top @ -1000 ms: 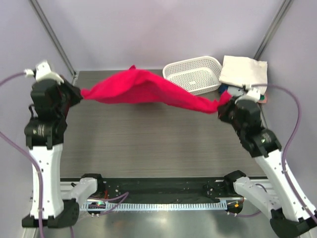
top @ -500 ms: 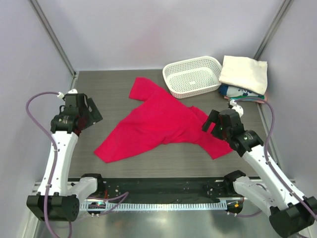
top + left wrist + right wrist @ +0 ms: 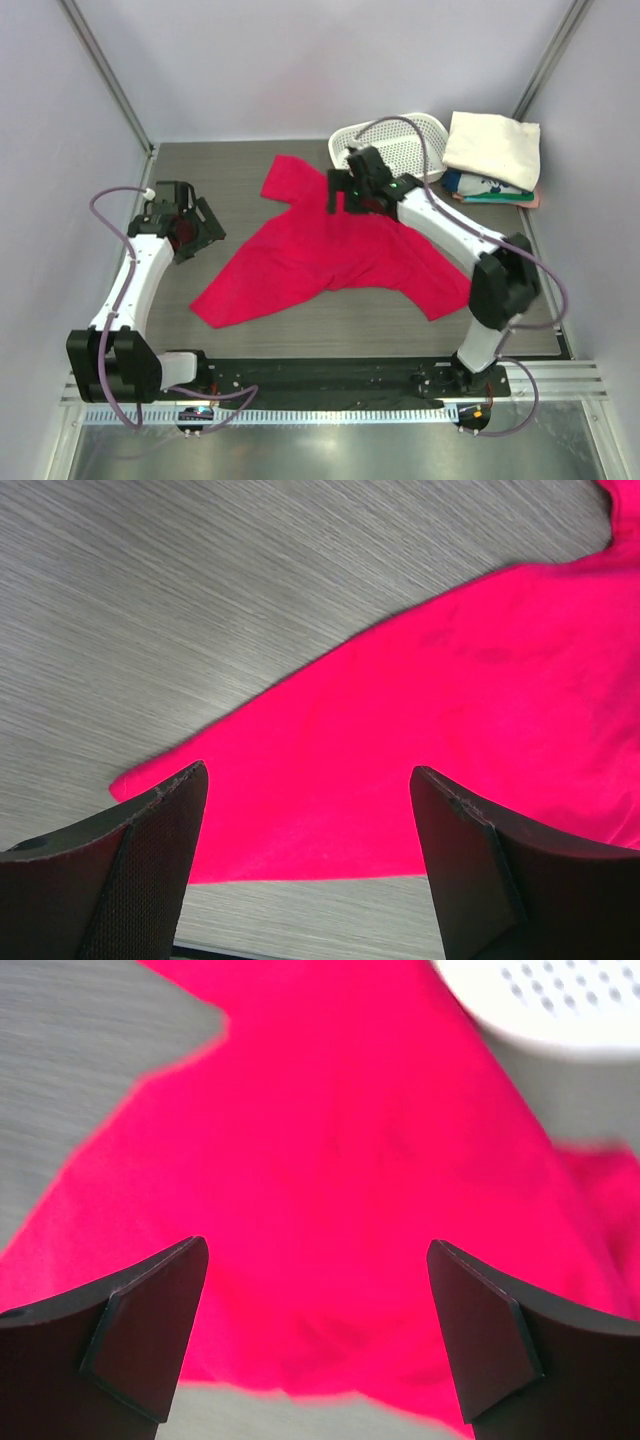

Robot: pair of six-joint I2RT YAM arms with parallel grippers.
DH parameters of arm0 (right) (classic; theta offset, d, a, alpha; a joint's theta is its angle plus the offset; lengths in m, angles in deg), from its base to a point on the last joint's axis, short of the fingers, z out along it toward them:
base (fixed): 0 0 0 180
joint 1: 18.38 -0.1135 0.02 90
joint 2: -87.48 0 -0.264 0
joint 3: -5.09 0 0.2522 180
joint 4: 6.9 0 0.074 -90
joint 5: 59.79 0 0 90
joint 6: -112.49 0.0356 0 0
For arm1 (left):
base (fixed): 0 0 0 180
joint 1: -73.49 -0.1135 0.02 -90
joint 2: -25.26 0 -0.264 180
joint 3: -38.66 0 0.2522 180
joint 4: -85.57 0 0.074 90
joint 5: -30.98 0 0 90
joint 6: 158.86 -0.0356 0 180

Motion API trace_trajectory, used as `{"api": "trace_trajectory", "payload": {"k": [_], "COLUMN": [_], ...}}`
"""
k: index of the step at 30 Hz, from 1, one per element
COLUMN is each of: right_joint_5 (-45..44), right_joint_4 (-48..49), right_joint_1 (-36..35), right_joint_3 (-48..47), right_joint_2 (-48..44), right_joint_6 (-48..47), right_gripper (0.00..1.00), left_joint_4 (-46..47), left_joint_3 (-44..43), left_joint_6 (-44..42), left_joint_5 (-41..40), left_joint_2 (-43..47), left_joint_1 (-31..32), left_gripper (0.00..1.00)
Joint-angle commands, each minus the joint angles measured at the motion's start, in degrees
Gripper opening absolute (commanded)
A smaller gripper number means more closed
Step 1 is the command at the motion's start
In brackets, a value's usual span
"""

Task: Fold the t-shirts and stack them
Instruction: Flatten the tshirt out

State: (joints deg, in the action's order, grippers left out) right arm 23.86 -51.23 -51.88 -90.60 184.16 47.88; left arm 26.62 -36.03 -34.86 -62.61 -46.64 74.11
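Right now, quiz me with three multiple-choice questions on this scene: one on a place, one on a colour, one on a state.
1. Where is the basket?
A. At the far right of the table, beside the stack
B. At the near left corner
C. In a gripper

2. What colour is the spread-out shirt?
A. Teal
B. Red
C. Cream

3. What state are the left gripper and right gripper in?
A. Both shut on the shirt
B. Left shut, right open
C. Both open, holding nothing

Answers:
1. A, the top view shows it at the far right next to the stack.
2. B, every view shows it bright red.
3. C, each wrist view shows the jaws wide apart above the shirt.
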Motion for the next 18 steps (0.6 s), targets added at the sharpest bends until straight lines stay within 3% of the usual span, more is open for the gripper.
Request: {"api": "trace_trajectory", "payload": {"k": [1,11,13,15,18], "right_joint_5": [2.39,-1.02,-3.57,-6.56,-3.86], "right_joint_4": [2.80,2.09,3.22,4.28,7.79], "right_joint_1": [-2.53,-5.88,-5.79,-5.01,-3.07], "right_joint_3": [-14.36,-66.98,-69.15,-64.25,-51.08], "right_joint_2": [12.67,54.35,57.12,55.81,49.95], "right_joint_6": [-6.74,-10.80,-10.88,-8.96,-3.53], "right_gripper": [0.97,0.97,0.98,0.97,0.95], "left_joint_4": [0.72,0.98,0.63,-0.42,-1.13], "left_joint_3": [-2.36,6.77,7.75,8.37,8.81], "left_joint_6": [-1.39,-2.88,-3.32,-4.81,-5.70], "left_joint_5": [0.17,8.34,8.61,8.52,8.69], "left_joint_2": [2.89,16.34,18.11,18.55,18.72], "left_joint_1": [-0.36,-0.36,-0.36,-0.36,-0.36], "left_gripper": [0.83,0.83,0.83,0.83,0.83]}}
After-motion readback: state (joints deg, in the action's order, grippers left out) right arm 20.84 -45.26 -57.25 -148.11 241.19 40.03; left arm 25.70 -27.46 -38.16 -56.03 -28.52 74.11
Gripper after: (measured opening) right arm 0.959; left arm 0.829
